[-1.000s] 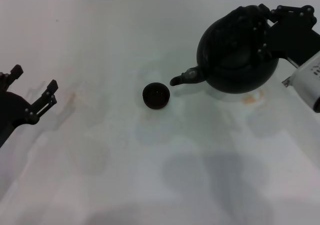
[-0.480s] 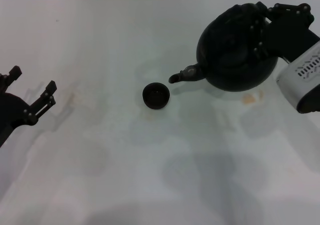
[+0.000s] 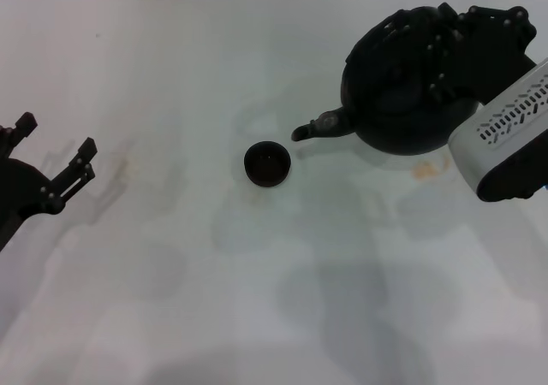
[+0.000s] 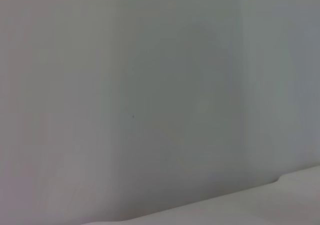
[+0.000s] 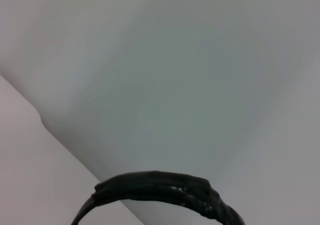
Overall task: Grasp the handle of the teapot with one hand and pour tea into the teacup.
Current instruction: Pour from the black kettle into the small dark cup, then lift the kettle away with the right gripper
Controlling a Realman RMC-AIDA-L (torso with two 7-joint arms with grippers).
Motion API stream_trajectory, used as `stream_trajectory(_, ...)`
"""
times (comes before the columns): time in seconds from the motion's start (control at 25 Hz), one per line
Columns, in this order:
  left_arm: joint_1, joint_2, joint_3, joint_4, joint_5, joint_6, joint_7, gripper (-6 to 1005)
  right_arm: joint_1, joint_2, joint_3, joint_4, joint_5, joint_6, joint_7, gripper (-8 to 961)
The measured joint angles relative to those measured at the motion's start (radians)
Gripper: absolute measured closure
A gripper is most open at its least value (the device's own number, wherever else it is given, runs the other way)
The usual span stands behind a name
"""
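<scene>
Lighting's soft and even, kinda washed out on the white desk [image 3: 171, 77]. Faint blurry shadows pool near the bottom, and both wrist views look hazy.

The right gripper [image 3: 458, 43] at two o'clock is matte black linkage work dotted with small pale screws, fixed to a white wrist housing [image 3: 507, 127] with dark vent slots and a black end. The left gripper [image 3: 53, 158] at nine o'clock is black too, with slim pinned fingers.

Plain pale table surface [image 4: 150, 85]; lighter strip along one edge.
</scene>
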Motion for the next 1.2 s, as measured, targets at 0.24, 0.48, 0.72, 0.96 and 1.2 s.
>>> stream_trajectory(0.24, 0.001, 0.001, 0.0, 0.0, 0.0, 0.0, 0.0, 123, 0.0, 0.0, -0.026, 0.004, -0.001, -0.029, 0.001, 841)
stream_trajectory(0.48, 0.003, 0.001, 0.001, 0.0, 0.0, 0.0, 0.0, 124, 0.01, 0.0, -0.069, 0.009, -0.017, -0.108, -0.003, 844)
stream_trajectory(0.72, 0.003, 0.001, 0.003, 0.0, 0.0, 0.0, 0.0, 123, 0.022, -0.003, -0.107, 0.009, -0.029, -0.174, -0.003, 846)
stream_trajectory(0.96, 0.003, 0.001, 0.003, 0.0, 0.0, 0.0, 0.0, 123, 0.023, -0.003, -0.135, 0.01, -0.04, -0.185, -0.004, 846)
stream_trajectory(1.2, 0.003, 0.001, 0.004, 0.0, 0.0, 0.0, 0.0, 123, 0.025, -0.003, -0.15, 0.011, -0.041, -0.2, -0.005, 846)
